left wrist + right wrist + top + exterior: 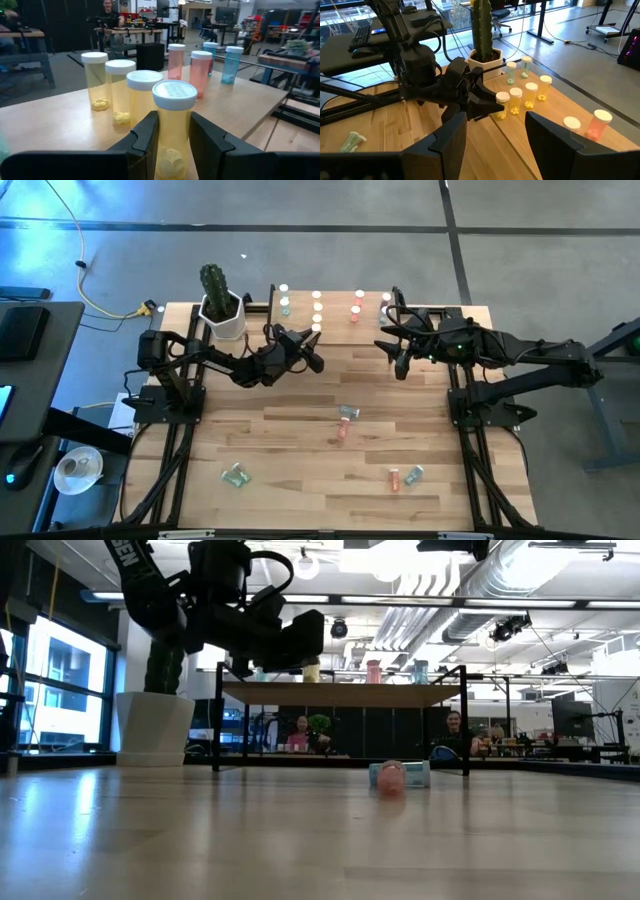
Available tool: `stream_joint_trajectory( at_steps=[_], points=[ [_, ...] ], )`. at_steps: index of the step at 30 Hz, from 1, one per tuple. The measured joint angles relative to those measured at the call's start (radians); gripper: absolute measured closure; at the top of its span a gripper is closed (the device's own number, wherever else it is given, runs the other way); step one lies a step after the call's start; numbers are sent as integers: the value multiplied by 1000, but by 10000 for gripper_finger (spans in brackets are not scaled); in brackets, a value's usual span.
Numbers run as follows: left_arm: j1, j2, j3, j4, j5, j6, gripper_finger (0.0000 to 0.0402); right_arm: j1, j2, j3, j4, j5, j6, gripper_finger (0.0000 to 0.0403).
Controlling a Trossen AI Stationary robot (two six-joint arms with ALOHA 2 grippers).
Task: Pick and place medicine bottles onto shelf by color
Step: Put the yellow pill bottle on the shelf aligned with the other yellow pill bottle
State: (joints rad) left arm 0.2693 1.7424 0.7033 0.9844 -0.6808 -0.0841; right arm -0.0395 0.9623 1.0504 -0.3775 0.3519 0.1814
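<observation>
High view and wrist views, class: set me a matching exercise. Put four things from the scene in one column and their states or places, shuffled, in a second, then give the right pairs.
Things:
1. left gripper
2. right gripper
3. cactus pot
4. green bottle

States or places:
A. lying on the table, near its front left
B. jaws open, holding nothing
C. jaws shut on a yellow bottle
D. standing beside the left end of the shelf

Pairs: 1-C, 2-B, 3-D, 4-A

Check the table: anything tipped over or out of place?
Yes: several medicine bottles lie on their sides on the tabletop, e.g. a teal one and a pink one. Those on the shelf stand upright.
</observation>
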Motion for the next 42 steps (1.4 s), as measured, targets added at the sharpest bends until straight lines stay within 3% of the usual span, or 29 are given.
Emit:
stream_joint_trajectory(
  at_steps=[18,31,42],
  points=[
    [4,0,0,-1,30,-2,315,0,0,0,0,0,-3,209],
    [3,2,-2,-13,16,-2,268,0,0,0,0,0,2,209],
    [-5,2,-2,-9,-16,43,261,0,0,0,0,0,4,209]
  ],
)
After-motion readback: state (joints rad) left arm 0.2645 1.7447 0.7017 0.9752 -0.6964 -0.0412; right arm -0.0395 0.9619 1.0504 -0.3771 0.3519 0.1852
